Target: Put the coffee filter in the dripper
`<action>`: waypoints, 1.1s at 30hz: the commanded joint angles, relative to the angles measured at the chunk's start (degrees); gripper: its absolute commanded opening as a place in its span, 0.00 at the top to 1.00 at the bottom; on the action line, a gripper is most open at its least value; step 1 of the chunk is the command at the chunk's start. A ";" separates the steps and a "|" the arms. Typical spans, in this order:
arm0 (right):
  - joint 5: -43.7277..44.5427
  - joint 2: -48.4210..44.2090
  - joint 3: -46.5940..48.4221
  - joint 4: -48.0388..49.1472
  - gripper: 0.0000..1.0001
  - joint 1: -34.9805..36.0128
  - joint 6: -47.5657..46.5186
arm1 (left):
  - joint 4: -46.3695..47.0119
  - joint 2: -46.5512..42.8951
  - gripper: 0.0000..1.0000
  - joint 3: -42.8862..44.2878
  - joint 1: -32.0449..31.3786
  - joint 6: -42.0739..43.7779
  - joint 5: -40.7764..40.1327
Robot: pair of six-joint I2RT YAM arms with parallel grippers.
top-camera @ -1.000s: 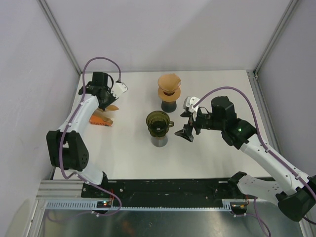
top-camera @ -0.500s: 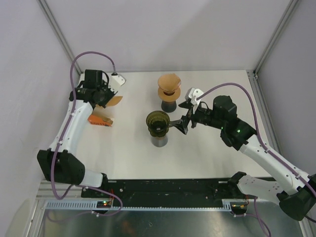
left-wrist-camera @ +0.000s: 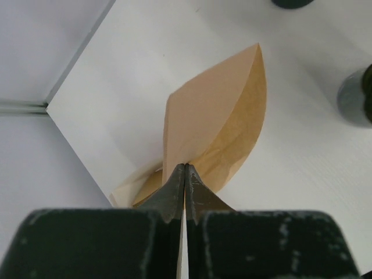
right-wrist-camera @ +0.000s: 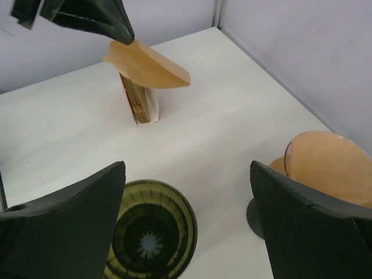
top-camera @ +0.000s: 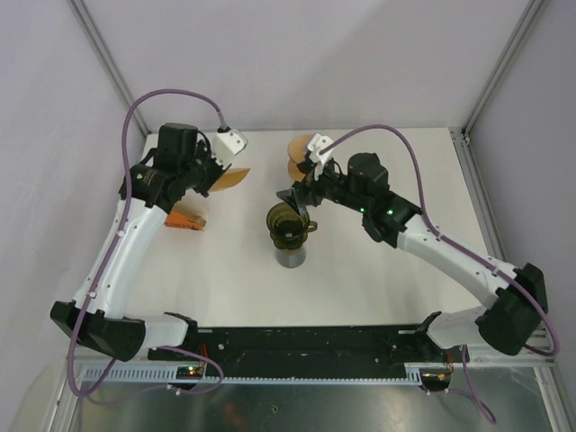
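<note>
My left gripper (top-camera: 209, 175) is shut on a brown paper coffee filter (top-camera: 228, 177) and holds it in the air, left of the drippers. In the left wrist view the jaws (left-wrist-camera: 185, 170) pinch the filter's (left-wrist-camera: 216, 125) edge. The olive-green dripper (top-camera: 287, 223) stands empty on a grey base in the middle of the table. My right gripper (top-camera: 297, 196) is open and empty, just behind and above the green dripper. The right wrist view looks down between my fingers (right-wrist-camera: 187, 168) at the dripper (right-wrist-camera: 150, 232) and shows the held filter (right-wrist-camera: 148, 67) farther off.
An orange dripper (top-camera: 306, 153) on a dark stand sits behind the green one, partly hidden by my right wrist; it also shows in the right wrist view (right-wrist-camera: 325, 165). An orange holder with spare filters (top-camera: 184, 219) lies at the table's left, below my left gripper.
My left gripper has risen and moved right with the filter, away from the holder. My right gripper has swung left and back, from right of the green dripper to just behind it.
</note>
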 commanded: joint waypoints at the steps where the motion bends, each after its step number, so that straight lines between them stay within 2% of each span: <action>1: 1.94 3.90 5.78 5.35 0.08 1.34 2.97 | -2.03 -1.26 1.00 5.31 -1.49 -8.04 2.05; 6: 10.32 5.50 7.19 10.17 0.09 1.43 15.47 | -1.61 0.46 1.00 10.63 -1.64 -19.20 4.30; 9: 14.81 6.59 7.27 13.02 0.10 1.50 22.07 | -0.22 1.33 1.00 13.04 -2.02 -24.79 3.00; 15: 14.89 11.21 7.90 22.00 0.13 1.42 35.79 | 4.79 0.66 1.00 12.05 -3.37 -28.67 -1.74; 22: 12.98 19.10 16.17 22.46 0.14 3.27 40.46 | 8.87 0.28 1.00 10.71 -4.49 -30.56 -4.77; 29: 14.15 23.32 19.63 22.46 0.15 4.64 42.05 | 10.34 0.49 1.00 10.12 -4.91 -31.31 -4.68; 33: 14.62 25.78 21.43 21.44 0.21 4.20 43.44 | 10.53 0.27 1.00 10.17 -5.03 -31.85 -3.91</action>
